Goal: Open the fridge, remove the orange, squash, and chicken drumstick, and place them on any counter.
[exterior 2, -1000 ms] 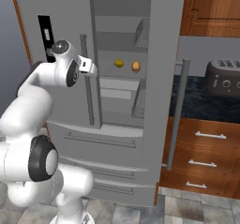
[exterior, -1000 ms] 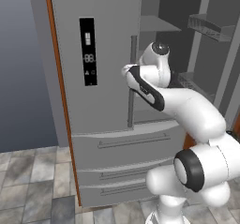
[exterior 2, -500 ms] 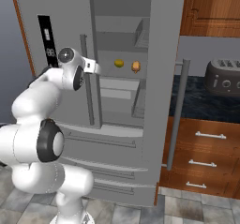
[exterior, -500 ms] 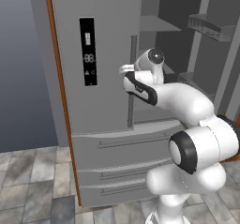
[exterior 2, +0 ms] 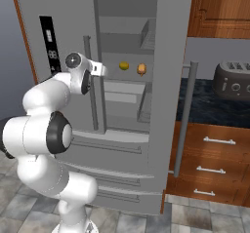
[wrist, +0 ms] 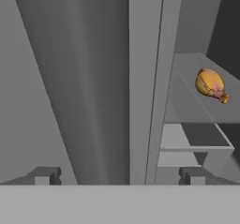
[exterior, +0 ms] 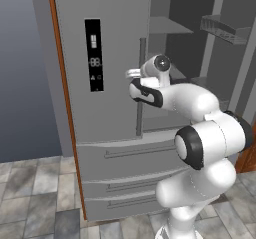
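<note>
Claw [wrist: 117, 174] jaws spread wide, empty, facing left door handle [wrist: 140, 78] of fridge [exterior 2: 53, 12], chicken drumstick [wrist: 212, 85] on inner shelf at right of hand view, black counter [exterior 2: 210, 107] at right of right base view.

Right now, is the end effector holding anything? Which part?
Nothing held. The end effector is open, its fingers either side of the fridge door handle, not closed on it.

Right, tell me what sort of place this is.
A rendered home kitchen, most likely: a tall steel French-door fridge with its right door open, a dark stone counter carrying a toaster, and wooden drawers beneath it.
</note>
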{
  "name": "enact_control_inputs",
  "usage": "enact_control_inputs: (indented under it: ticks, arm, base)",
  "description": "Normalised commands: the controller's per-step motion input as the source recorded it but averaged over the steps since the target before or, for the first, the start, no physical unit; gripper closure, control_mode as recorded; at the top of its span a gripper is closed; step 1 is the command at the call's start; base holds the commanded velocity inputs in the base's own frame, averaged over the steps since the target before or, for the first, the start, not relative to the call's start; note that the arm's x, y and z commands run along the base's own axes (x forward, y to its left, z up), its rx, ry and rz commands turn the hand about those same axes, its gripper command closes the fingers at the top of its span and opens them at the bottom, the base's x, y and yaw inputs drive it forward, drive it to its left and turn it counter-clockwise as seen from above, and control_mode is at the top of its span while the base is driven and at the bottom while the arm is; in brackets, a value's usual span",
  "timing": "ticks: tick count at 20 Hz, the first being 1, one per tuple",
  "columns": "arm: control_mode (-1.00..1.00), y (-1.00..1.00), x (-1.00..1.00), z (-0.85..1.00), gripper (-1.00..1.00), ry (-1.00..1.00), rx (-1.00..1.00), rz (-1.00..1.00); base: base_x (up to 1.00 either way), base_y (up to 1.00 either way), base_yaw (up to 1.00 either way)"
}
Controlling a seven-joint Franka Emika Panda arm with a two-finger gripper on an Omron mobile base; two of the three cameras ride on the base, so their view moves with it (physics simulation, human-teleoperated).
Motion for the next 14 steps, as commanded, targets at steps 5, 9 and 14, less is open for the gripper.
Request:
enact_control_inputs:
  ticks: [5,9,14]
  arm:
    - [-1.00,0.20,0.63,-0.06,-1.00,0.00,0.00,-0.06]
    - [-1.00,0.14,0.39,-0.04,1.00,0.00,0.00,-0.05]
    - [-1.00,0.00,0.00,0.00,1.00,0.00,0.00,0.00]
  base:
    - [0.00,0.00,0.00]
    - [0.00,0.00,0.00]
    - [0.00,0.00,0.00]
